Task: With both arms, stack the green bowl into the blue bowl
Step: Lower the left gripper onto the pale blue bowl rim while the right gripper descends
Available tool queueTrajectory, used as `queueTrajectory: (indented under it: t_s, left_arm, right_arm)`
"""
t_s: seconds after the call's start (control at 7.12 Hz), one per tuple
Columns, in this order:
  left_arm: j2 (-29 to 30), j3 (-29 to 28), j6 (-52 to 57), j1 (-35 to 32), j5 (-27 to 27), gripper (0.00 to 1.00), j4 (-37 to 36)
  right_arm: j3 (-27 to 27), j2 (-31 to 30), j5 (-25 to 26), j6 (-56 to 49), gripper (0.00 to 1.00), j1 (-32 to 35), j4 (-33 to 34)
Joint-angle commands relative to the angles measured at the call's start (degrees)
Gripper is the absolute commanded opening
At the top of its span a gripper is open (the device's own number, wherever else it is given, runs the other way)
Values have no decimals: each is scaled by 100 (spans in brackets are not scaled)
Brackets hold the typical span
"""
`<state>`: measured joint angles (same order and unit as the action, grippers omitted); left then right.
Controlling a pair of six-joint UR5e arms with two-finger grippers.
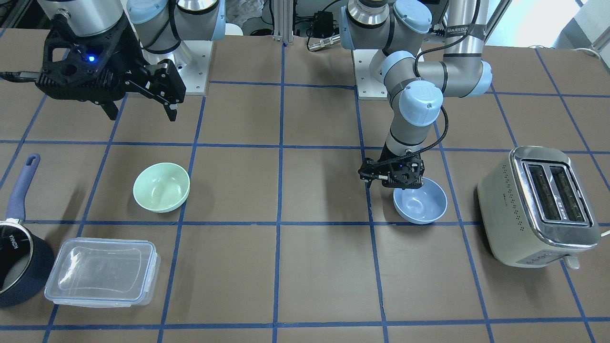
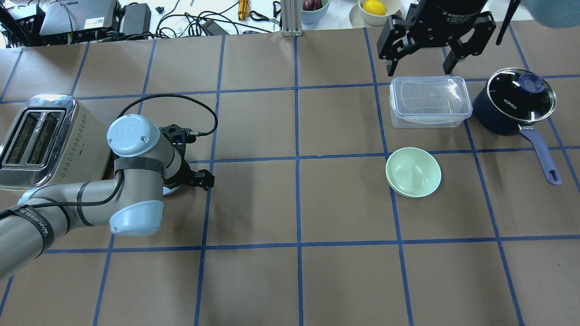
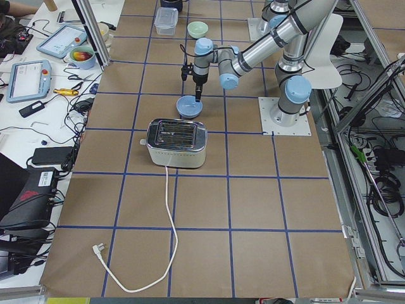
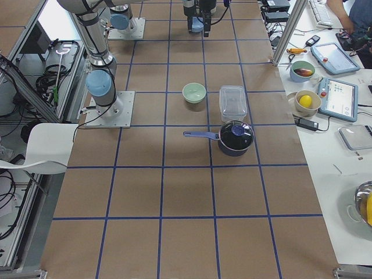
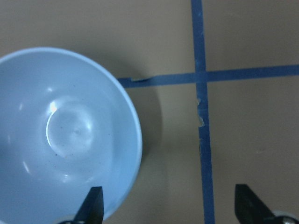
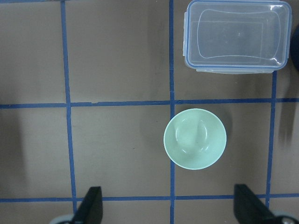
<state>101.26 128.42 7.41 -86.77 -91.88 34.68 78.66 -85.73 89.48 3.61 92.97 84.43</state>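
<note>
The pale blue bowl (image 1: 421, 206) stands upright on the table beside the toaster. My left gripper (image 1: 399, 187) is low over the bowl's robot-side rim. In the left wrist view it (image 5: 170, 206) is open, with one fingertip (image 5: 93, 205) over the blue bowl (image 5: 65, 135) and the other over bare table. The mint-green bowl (image 1: 161, 186) stands upright and alone on the other half of the table. My right gripper (image 1: 140, 113) hangs open and empty, high above the table. The right wrist view shows the green bowl (image 6: 195, 138) far below it (image 6: 169, 206).
A cream toaster (image 1: 538, 205) stands close to the blue bowl on the outer side. A clear lidded container (image 1: 102, 271) and a dark navy saucepan (image 1: 19, 267) with a lid lie near the green bowl. Blue tape lines grid the brown table.
</note>
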Motion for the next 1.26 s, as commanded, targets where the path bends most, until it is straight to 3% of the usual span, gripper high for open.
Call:
queueTrajectory:
  t_s: [0.0,0.14,0.56,0.84,1.12]
  left_arm:
    - [437,34,399,-24,-5,61,-1213]
    - [500,25,411,-42,-32,2,-1227]
    - [440,-10,279,-200,-295,0,-1280]
    - [508,-700,-130,-706,-568,0,-974]
    - [893,-1876,-2060,-1855,-288,0,-176]
  right_arm:
    - [0,118,-1,-27,100,-42,-59]
    - [9,127,8,-44,100,-77,-67]
    - [44,136,34,-681,100,-725,-365]
    - [813,83,26,-1335,100,-1340,-166]
    - [1927,101,78,-1679,100,-1719,867]
